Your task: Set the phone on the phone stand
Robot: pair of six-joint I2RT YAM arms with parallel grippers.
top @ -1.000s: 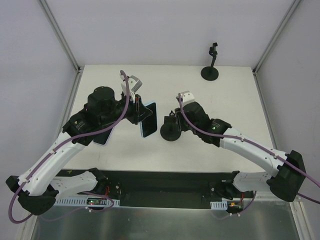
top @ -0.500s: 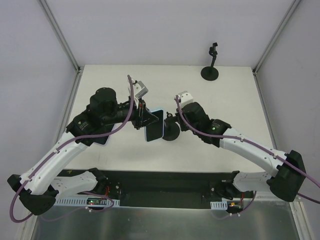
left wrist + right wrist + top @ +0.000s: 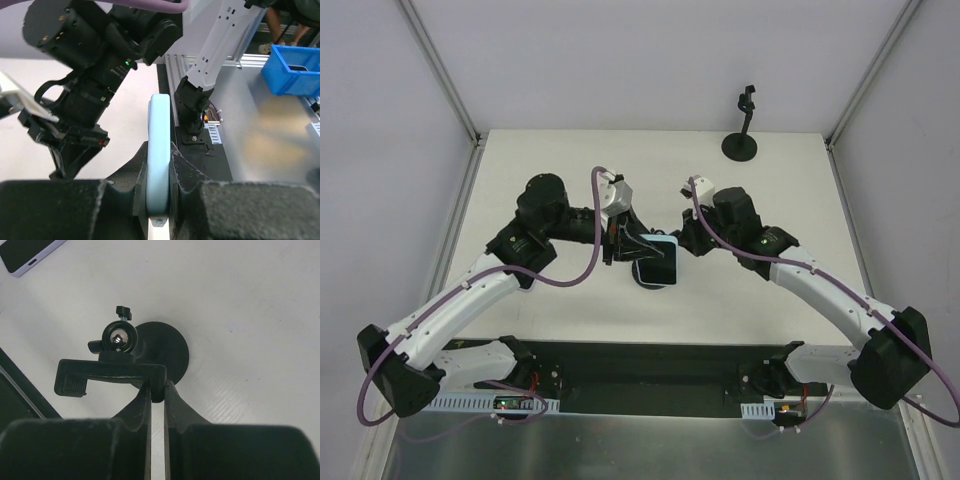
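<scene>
Since a second ago the left arm has swung in toward the middle of the table. It has carried the phone from beside the phone stand to a spot over it, so the top view now shows only an edge of the stand's round base. The right arm has shifted only a little and still reaches in from 3 o'clock.

A spare stand sits well apart at the table's 1 o'clock corner. A second phone lies flat at 11 o'clock in the right wrist view.

The right gripper is closed on one end of the stand's black cradle bar, with the ball joint and its thumbscrew at 11 o'clock from the fingertips. The left gripper is clamped across the phone's two flat faces near one end, and the pale blue edge runs straight out toward 12 o'clock.

The phone looks like a stiff, fairly light slab. Its case is probably smooth enough to slide in the pads if it is knocked, and the glass face would not take a hard bump. The grip near one end seems right, since it leaves the long edges free for the cradle. The stand looks light and top-heavy, so it probably needs steadying. Whether the phone touches the cradle yet cannot be told.
</scene>
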